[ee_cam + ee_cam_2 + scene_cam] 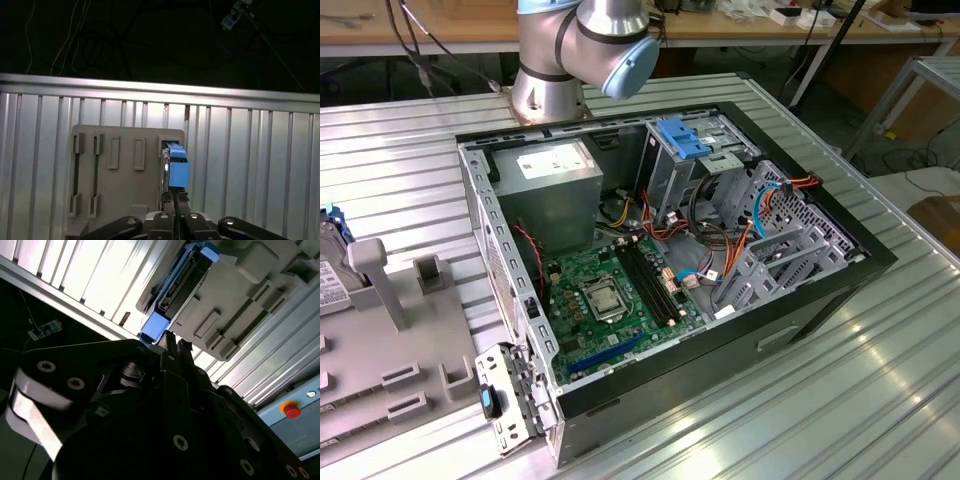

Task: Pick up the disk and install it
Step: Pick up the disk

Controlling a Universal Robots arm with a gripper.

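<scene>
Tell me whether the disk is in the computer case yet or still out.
Out: the disk stands on edge in the grey holder's slot on the table, outside the case.

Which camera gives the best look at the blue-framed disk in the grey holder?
The second wrist view: the disk stands on edge in the grey holder, its long side and both blue ends showing. The first wrist view shows the disk end-on, mostly one blue end. The exterior view catches a sliver at its left border.
</scene>
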